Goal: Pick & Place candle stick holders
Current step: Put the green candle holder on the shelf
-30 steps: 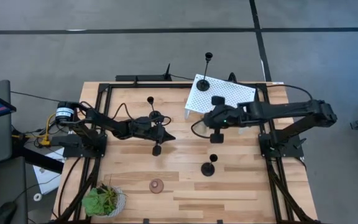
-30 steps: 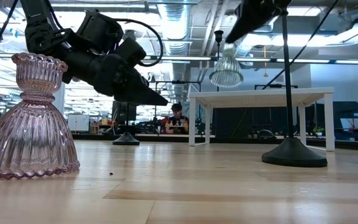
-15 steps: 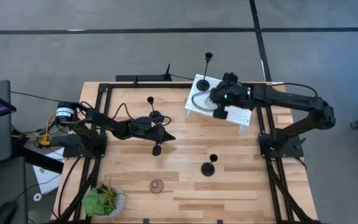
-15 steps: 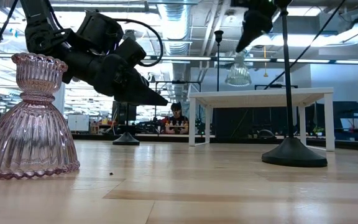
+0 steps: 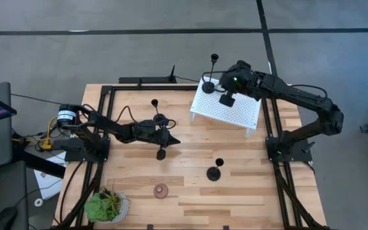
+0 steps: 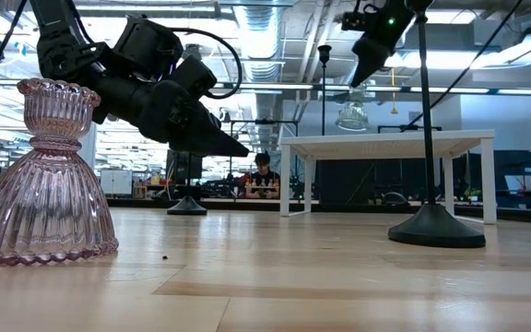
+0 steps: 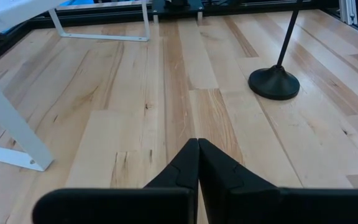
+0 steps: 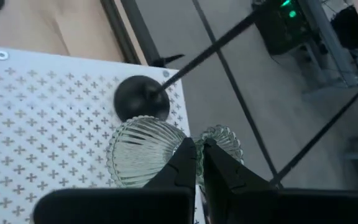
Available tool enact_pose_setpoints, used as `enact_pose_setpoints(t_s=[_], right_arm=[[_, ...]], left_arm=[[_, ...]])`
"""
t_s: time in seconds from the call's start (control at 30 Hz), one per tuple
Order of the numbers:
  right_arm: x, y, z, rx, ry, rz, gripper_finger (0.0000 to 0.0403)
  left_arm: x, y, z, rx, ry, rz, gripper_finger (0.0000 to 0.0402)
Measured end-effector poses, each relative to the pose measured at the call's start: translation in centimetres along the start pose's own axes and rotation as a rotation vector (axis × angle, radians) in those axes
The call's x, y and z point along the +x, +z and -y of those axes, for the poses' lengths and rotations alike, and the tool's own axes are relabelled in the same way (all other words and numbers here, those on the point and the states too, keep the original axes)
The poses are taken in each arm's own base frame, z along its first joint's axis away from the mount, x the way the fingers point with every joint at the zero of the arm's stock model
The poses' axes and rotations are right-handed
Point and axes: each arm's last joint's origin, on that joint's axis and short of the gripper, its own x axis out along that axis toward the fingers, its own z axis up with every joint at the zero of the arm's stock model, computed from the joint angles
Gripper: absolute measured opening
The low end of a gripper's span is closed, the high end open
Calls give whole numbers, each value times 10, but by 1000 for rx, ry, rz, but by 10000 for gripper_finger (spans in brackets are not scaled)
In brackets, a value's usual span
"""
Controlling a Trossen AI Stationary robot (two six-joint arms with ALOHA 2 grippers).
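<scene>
Right gripper (image 8: 196, 163) is pinching the glass holder (image 8: 143, 151) above the white stand (image 5: 225, 110), beside one black holder (image 5: 209, 85); others are waiting.

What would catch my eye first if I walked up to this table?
Probably the right gripper holding a ribbed clear-glass candle holder in the air above the white perforated stand at the table's far edge, beside a tall black holder already on it. Next, the pink glass holder close to the low camera.
</scene>
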Motion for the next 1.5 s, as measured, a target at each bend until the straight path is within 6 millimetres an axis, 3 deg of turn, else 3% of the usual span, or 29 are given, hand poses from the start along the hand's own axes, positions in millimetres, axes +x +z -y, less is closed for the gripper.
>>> enact_pose_setpoints(t_s=[0.27,0.6,1.5], right_arm=[[5,-4,8,55,-27,-29,0],[25,-17,0,46,-56,-90,0],[26,-19,-2,83,16,-83,0]], left_arm=[[0,0,0,0,0,0,6],[0,0,0,0,0,0,6],[0,0,-1,0,26,-4,5]])
